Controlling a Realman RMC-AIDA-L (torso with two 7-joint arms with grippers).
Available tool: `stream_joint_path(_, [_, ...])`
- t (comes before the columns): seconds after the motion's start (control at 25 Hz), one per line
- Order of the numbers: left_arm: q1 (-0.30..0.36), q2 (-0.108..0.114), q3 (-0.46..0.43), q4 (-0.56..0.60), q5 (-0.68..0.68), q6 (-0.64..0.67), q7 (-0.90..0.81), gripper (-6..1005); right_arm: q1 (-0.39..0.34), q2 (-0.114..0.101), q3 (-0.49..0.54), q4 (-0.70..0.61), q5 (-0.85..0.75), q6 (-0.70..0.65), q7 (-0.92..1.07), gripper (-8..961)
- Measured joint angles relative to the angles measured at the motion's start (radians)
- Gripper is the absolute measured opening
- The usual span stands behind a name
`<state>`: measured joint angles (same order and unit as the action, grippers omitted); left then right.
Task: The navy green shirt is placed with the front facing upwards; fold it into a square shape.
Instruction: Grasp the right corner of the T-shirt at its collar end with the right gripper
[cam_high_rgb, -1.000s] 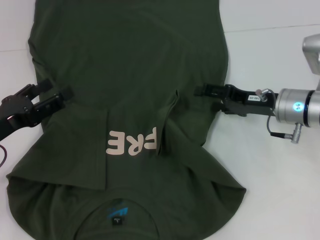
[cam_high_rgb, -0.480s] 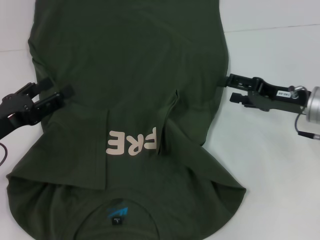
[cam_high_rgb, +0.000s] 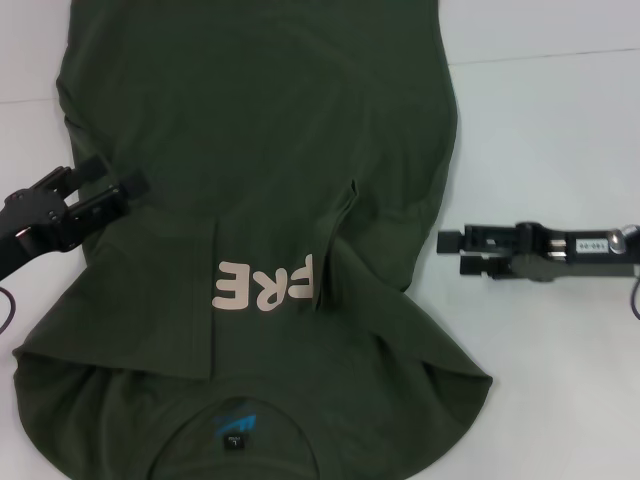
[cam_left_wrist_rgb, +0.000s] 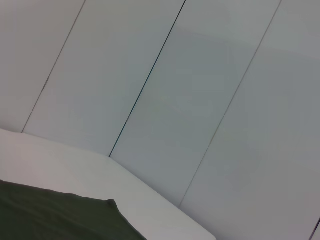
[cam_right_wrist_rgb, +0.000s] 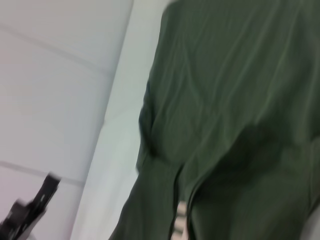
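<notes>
The large dark olive-green cotton shirt (cam_high_rgb: 260, 250) lies spread on the white bench (cam_high_rgb: 540, 130), front up, with pale block letters "FRE" (cam_high_rgb: 265, 283) near its middle and a small blue neck label (cam_high_rgb: 235, 425) at the collar on the robot's side. Both sleeves are already folded inward over the body, which still lies spread wide, with raised creases. The fabric is judged soft, light and limp: it will drape and wrinkle when lifted, and layers may slide apart, so the hold should pinch all folded layers together at an outer edge or corner, not a single ply. The left gripper (cam_high_rgb: 110, 183) rests at the shirt's left edge, its two black jaws set wide apart with the tips over the cloth; whether fabric sits between them cannot be told. The right gripper (cam_high_rgb: 452, 250) lies low over bare bench just beside the shirt's right edge, clear of the fabric, jaws fully open and holding nothing.
</notes>
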<state>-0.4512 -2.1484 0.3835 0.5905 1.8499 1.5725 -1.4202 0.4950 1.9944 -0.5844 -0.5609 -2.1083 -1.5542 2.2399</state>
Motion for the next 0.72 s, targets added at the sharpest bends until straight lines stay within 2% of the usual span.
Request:
stream_joint_path(0.04, [0.001, 0.0, 0.0, 0.0, 0.0, 0.0, 0.0, 903, -0.011, -0.009, 0.0, 0.003, -0.013, -0.042, 0.0, 945])
stream_joint_path(0.4, [0.0, 0.0, 0.0, 0.0, 0.0, 0.002, -0.009, 903, -0.059, -0.035, 0.004, 0.006, -0.084, -0.153, 0.01, 945])
stream_joint_path(0.72, [-0.002, 0.001, 0.004, 0.0, 0.0, 0.011, -0.011, 903, -0.084, -0.044, 0.008, 0.006, -0.145, -0.165, 0.024, 945])
